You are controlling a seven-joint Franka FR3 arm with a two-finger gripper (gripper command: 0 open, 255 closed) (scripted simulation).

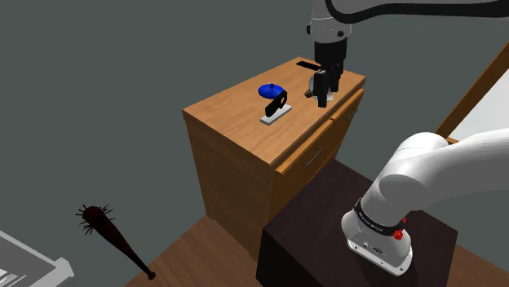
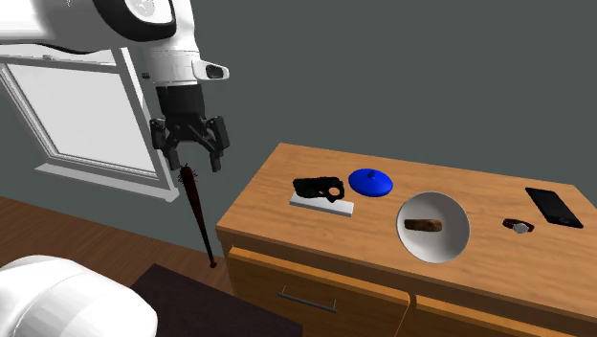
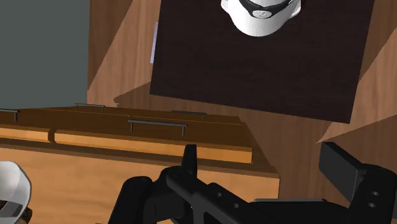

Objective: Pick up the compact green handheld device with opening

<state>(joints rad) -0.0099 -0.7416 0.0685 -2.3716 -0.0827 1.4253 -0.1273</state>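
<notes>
1. Shoulder view: the gripper (image 1: 324,88) hangs from the arm above the right-hand part of the wooden dresser (image 1: 236,114), clear of the top.
2. In the second exterior view the gripper (image 2: 195,158) has its two black fingers spread apart with nothing between them. In the wrist view the gripper (image 3: 262,153) shows the same gap.
3. The task's thing is the handheld device (image 2: 319,188), which is drawn black rather than green and has a loop-like opening at one end. It lies on a pale flat slab (image 2: 320,203) on the dresser top, just beside a blue lid (image 2: 371,181). In the shoulder view the handheld device (image 1: 277,101) is to the left of the gripper and well apart from it.
4. Other things on the top are a white bowl (image 2: 440,206) holding a brown piece (image 2: 424,226), a wristwatch (image 2: 518,226) and a black phone (image 2: 553,207).
5. The wrist view looks down on a drawer handle (image 3: 157,123) and the dark stand (image 3: 267,63), with the bowl (image 3: 9,188) at its edge, so the hand does not seem to be aimed at the device.
6. I judge this to be the approach step, with nothing grasped yet.
7. The next move calls for carrying the open hand across until it is above the device. It should then turn so the fingers straddle the narrow body and descend without nudging the lid or catching the slab.
</notes>
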